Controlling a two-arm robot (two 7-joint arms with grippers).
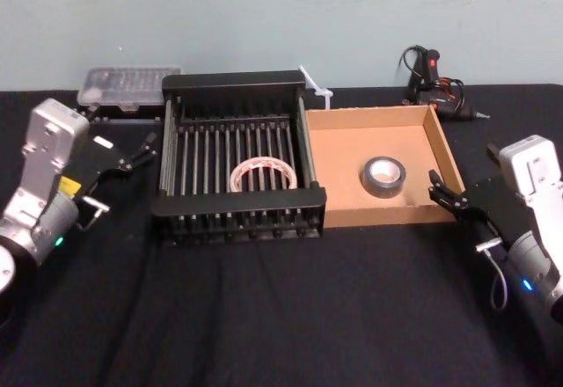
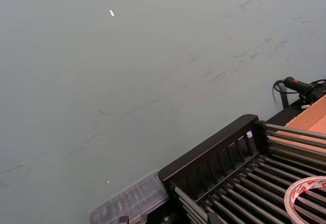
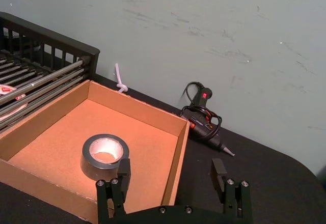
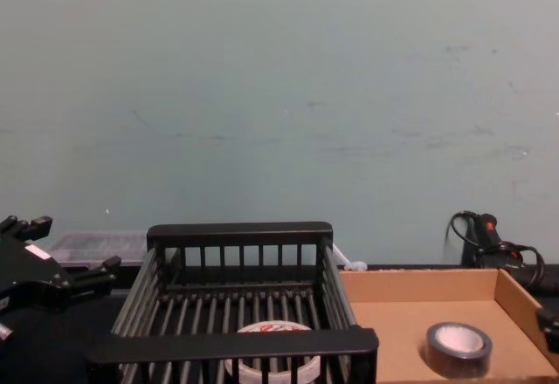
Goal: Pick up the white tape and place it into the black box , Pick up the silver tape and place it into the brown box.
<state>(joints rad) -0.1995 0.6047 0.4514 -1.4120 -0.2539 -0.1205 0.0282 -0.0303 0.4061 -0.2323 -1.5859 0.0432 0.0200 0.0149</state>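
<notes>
The white tape (image 1: 262,174) lies flat on the slatted floor of the black box (image 1: 236,82), also seen in the chest view as the white tape (image 4: 272,362). The silver tape (image 1: 383,178) rests inside the brown box (image 1: 444,154), near its middle. My right gripper (image 3: 171,170) hovers open just outside the brown box's right front corner, with the silver tape (image 3: 104,156) a little ahead of its fingers and nothing between them. To the left of the black box, my left gripper (image 1: 132,154) hangs open and holds nothing.
A clear plastic case (image 1: 123,83) sits behind the black box on the left. A black glue gun (image 1: 431,75) with its cable lies behind the brown box, and a white zip tie (image 1: 315,88) pokes up between the boxes. Black cloth covers the table front.
</notes>
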